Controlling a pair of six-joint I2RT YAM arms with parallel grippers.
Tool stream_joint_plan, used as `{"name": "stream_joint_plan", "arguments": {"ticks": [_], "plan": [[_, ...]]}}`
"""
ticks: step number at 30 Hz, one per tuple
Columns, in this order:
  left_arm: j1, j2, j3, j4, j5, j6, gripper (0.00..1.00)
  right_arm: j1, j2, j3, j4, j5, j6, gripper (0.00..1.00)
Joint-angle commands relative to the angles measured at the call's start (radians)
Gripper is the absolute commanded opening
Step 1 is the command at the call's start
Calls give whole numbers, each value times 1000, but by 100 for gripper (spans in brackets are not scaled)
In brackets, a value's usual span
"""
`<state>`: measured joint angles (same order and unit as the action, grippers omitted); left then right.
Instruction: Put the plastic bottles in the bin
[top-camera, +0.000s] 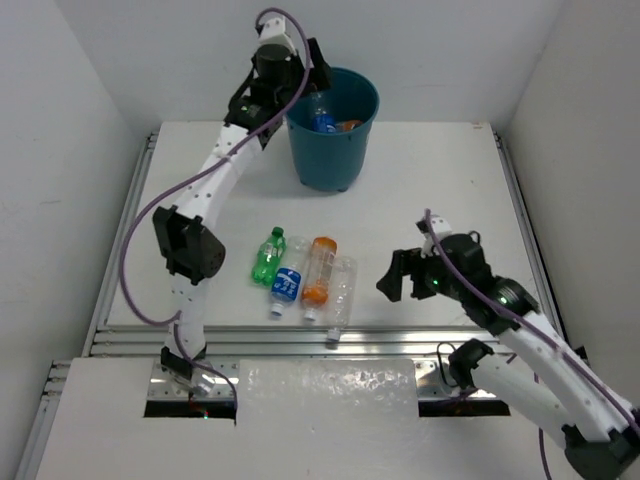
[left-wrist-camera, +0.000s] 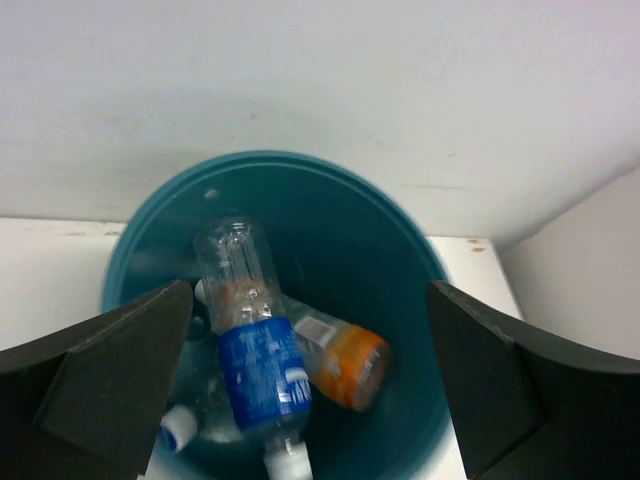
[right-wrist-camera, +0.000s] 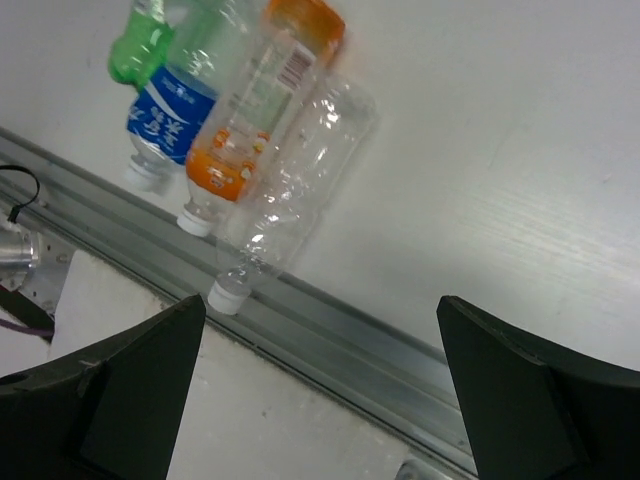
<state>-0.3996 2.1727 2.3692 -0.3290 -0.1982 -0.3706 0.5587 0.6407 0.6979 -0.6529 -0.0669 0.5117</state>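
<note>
White tabletop (top-camera: 430, 180), alu rails (top-camera: 290, 346) at near edge, white walls (top-camera: 430, 50). At back, round teal plastic bin (top-camera: 345, 150); L gripper (left-wrist-camera: 310, 345) spread above it. R gripper (right-wrist-camera: 320, 385) spread nr four plastic bottles (top-camera: 318, 272).

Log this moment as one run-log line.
left end effector: open over round teal plastic bin | in bin: blue-label plastic bottle, orange-label plastic bottle | right end effector: open, empty | table: four bottles lying

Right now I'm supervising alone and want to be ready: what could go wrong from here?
The clear bottle lies against the orange-label bottle, so the open right gripper closing on it may shove its neighbours. Its cap lies over the rail and could catch there. The open left gripper hangs over the bin, near its rim, and might bump it.
</note>
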Motion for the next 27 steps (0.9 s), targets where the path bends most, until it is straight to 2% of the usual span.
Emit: {"name": "stream_joint_plan", "arguments": {"ticks": [1, 3, 5, 6, 7, 9, 10, 12, 18, 22, 27], "plan": [[-1, -262, -13, -39, -9, 13, 100, 6, 173, -41, 162, -43, 157, 99], [-2, -413, -89, -73, 9, -7, 100, 10, 259, -35, 197, -2, 246, 99], [-4, -537, -284, -73, 65, -10, 100, 32, 352, -40, 263, 22, 307, 99], [-4, -668, -360, -65, 77, -22, 100, 44, 375, -41, 283, 50, 320, 99], [-5, -735, -524, -53, 91, -31, 100, 73, 414, -40, 314, 64, 344, 99], [-7, -943, -701, 8, 103, -80, 100, 101, 456, -32, 335, 107, 358, 99], [-8, -1000, -858, 28, 127, -99, 100, 128, 502, -18, 344, 117, 367, 99], [-18, -1131, -1023, 51, 189, -134, 100, 150, 549, 1, 351, 134, 372, 99], [-33, -1255, -1214, -76, 180, -102, 100, 207, 685, 48, 340, 194, 383, 94], [-33, -1306, -1275, -99, 171, -76, 100, 222, 747, 48, 390, 151, 390, 89], [-31, -1326, -1331, -96, 186, -71, 100, 234, 797, 40, 397, 177, 403, 89]]}}
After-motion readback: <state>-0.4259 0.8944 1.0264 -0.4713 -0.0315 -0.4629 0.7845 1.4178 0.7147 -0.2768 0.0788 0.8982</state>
